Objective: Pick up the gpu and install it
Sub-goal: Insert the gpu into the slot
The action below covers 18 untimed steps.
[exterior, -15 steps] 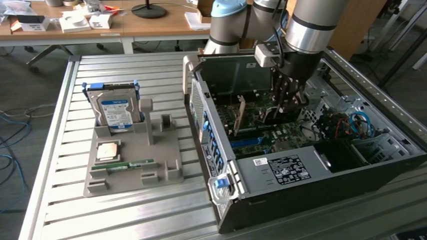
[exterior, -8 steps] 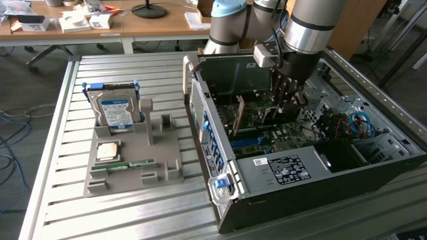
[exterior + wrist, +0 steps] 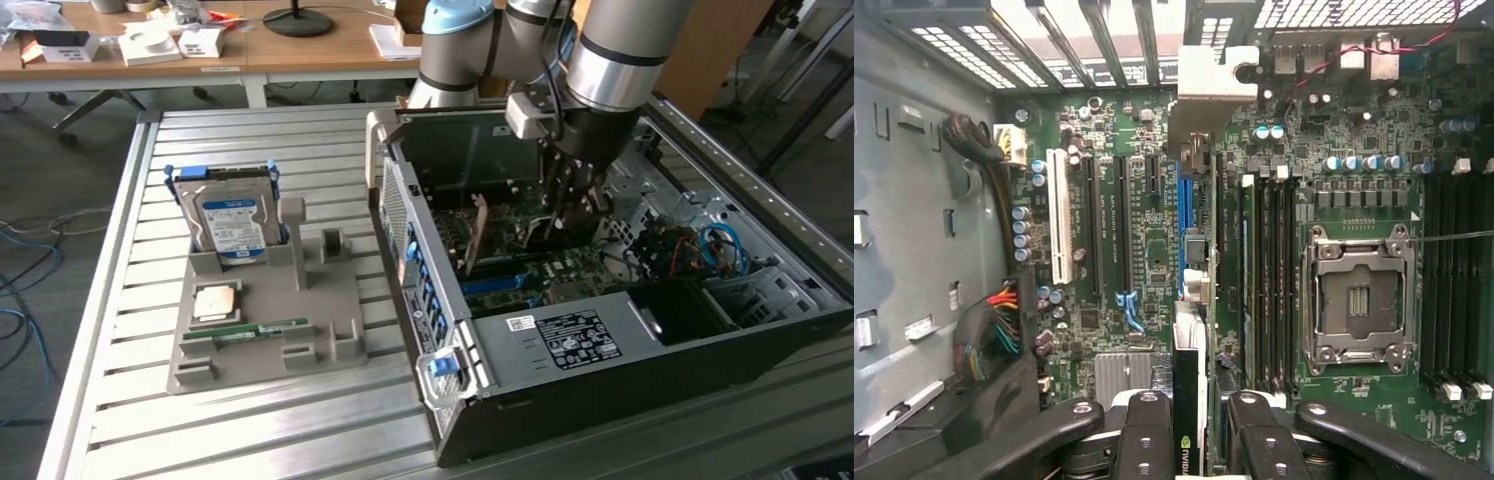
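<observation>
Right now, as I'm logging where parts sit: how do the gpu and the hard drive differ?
The gpu is inside the computer case, held by the gripper; the hard drive stands outside it in the grey holder. The gpu looks dark and thin, edge-on; the hard drive is silver with a blue label. Both stand on edge.
</observation>
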{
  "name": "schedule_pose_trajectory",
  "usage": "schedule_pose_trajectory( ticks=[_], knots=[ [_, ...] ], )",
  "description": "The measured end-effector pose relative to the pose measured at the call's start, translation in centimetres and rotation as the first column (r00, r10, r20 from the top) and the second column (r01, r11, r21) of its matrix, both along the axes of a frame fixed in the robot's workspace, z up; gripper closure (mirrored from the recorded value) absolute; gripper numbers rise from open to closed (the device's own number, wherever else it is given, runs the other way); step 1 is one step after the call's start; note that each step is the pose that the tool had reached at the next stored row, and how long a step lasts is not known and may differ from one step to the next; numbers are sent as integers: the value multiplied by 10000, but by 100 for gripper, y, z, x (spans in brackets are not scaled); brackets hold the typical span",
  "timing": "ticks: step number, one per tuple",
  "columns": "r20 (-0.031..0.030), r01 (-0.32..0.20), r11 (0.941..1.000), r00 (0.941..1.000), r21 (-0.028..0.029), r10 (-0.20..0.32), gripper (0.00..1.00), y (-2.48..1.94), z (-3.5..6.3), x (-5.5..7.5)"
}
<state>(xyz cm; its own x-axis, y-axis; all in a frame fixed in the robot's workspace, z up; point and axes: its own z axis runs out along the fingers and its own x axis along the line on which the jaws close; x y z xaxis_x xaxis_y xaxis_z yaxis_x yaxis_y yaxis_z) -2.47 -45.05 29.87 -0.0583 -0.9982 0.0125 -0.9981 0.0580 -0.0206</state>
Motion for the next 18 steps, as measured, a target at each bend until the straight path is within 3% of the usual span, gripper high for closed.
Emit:
schedule_pose_trajectory(
  ticks=[18],
  knots=[
    [0, 0, 10000, 10000, 0, 0, 74, 0, -120, -1]
  ],
)
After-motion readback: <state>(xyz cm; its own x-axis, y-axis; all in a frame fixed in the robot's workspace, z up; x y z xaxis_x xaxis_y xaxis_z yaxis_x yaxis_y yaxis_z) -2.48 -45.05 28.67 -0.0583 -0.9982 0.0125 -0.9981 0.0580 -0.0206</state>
